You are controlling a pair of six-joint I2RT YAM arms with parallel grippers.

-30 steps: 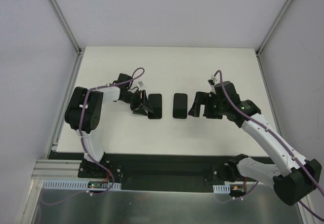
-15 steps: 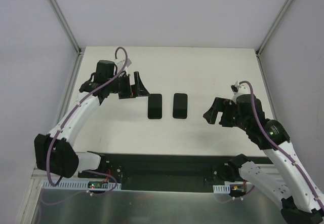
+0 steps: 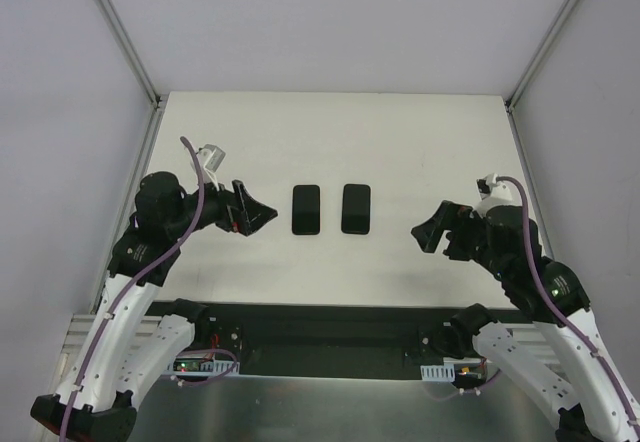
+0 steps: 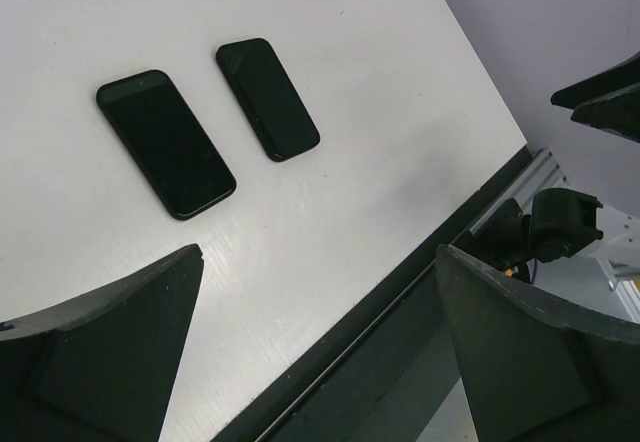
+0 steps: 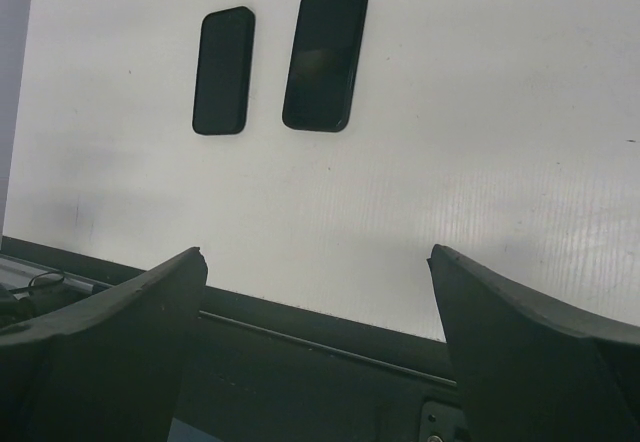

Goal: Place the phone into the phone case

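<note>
I have both arms pulled in toward their own sides of the white tabletop (image 3: 400, 142), and neither is touching anything. The left tool (image 3: 255, 210) hangs above the left part of the surface with its jaws spread wide and nothing between them. On its wrist camera the two dark fingers (image 4: 110, 352) frame bare tabletop and the black rail (image 3: 330, 322) along the near edge. The right tool (image 3: 440, 232) sits over the right part, likewise released and empty, and its fingers (image 5: 100, 342) are wide apart at the bottom corners of its own view. Between the two tools, near the middle of the tabletop, two thin black rounded slabs lie flat, side by side with their long edges parallel. A narrow strip of white shows between them, so they are close but not touching. Both are well clear of either tool. From the right wrist camera the right-hand slab shows a faint glossy sheen, so I take that one for the phone (image 3: 355, 208), screen up. The left-hand slab looks more matte, and I read it as the phone case (image 3: 306, 209). At this resolution both look plain black and I cannot be certain which is which. The phone is lying beside the case, not seated in it.
</note>
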